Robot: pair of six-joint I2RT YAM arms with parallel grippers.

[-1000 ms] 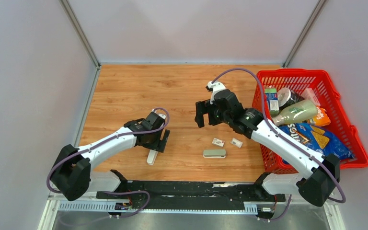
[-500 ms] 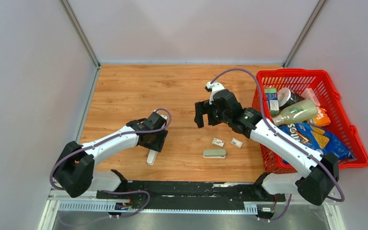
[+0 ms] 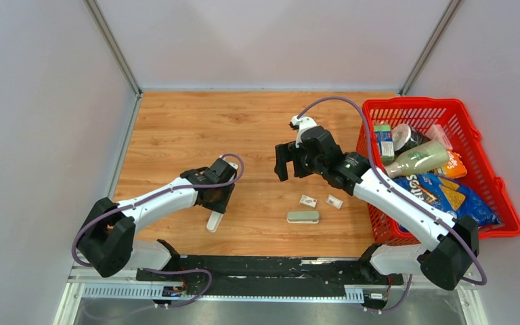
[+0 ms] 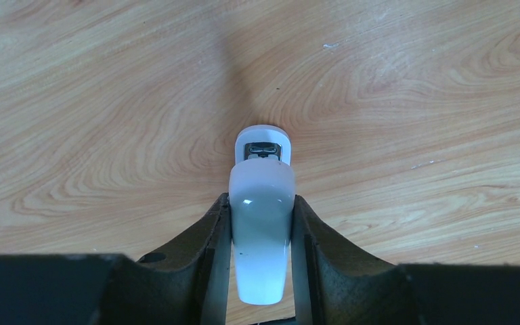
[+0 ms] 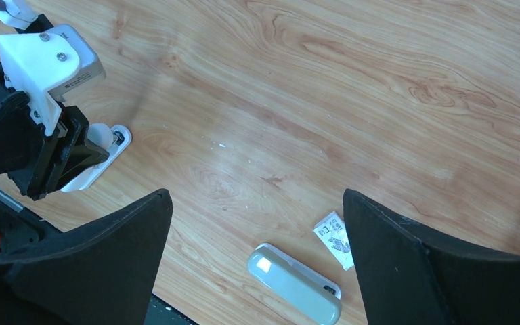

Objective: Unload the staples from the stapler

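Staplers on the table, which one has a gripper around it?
The white stapler: the left gripper straddles it, a finger on each side. The grey-green stapler lies free on the wood, near the white packets.

Glossy, smooth white plastic gleaming on stapler; bare metal insert glinting at nose. Satin wood grain running across table. Matt black finish showing on left gripper fingers.

Right gripper is held wide open above the table. Grey bar and white packet are framed between its fingers. Stapler is flanked by left gripper.
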